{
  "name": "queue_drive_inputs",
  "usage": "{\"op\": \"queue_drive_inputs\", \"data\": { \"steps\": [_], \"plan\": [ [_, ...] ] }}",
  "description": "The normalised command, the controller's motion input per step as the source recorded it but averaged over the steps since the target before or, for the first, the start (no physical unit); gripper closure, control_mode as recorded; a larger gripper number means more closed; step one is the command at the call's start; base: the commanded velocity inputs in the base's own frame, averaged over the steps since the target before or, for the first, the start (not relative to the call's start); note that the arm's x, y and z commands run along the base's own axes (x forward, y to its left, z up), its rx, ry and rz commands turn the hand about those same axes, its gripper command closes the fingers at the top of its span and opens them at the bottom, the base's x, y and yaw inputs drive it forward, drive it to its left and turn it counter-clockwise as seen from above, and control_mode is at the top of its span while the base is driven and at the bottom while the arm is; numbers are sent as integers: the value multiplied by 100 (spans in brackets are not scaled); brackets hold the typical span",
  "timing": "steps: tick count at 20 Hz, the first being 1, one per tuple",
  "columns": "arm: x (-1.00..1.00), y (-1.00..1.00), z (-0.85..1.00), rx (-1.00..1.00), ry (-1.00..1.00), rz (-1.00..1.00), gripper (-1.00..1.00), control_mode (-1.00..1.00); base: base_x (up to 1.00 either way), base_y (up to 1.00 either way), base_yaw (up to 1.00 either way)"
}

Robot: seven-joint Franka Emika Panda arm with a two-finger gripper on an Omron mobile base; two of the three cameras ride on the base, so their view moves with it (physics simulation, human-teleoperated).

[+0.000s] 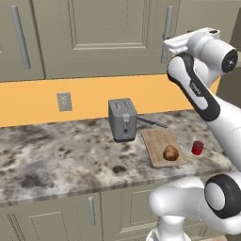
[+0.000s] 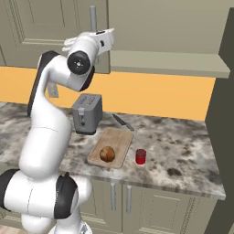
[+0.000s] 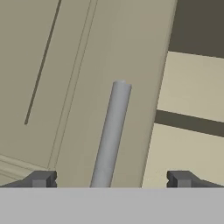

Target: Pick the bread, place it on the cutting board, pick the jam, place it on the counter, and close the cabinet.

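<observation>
A marble-patterned counter [image 1: 61,150] runs across the middle of both base views, with an orange wall band behind it and low olive-grey cupboards beneath. In the left base view a grey wall plate [image 1: 64,101] sits on the orange band at centre left. A grey toaster [image 1: 123,119] stands near the middle of the counter, and a dark knife [image 1: 151,123] lies just behind the cutting board [image 1: 157,141].

The cutting board lies flat right of the toaster, its long axis running from the counter's front edge toward the wall. The bread [image 1: 171,152] rests on the board's near end; in the right base view it is a round brown lump [image 2: 107,153] at lower centre. The jam [image 1: 197,148] stands upright on the counter just right of the board, apart from it.

The cabinet [image 1: 103,33] fills the top of the left base view. In the right base view its door [image 2: 41,27] lies shut, flush with the front at upper left, with an open shelf showing beside it to the right. The bar handle [image 3: 111,135] runs lengthwise up the door.

In the hand view the pincer [image 3: 111,179] has its tips wide apart at the bottom of the frame, one on either side of the handle, holding nothing; whether either tip touches the handle or door cannot be told.
</observation>
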Motion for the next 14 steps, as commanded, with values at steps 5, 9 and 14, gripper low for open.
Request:
{"op": "queue_drive_inputs", "data": {
  "steps": [5,9,14],
  "plan": [
    [-82,-10,40,0,4,0,-100,-100,0,0,0],
    [-84,-7,40,0,9,0,-100,-100,0,0,0],
    [-85,-6,32,0,16,-3,-100,-100,0,0,0]
  ]
}}
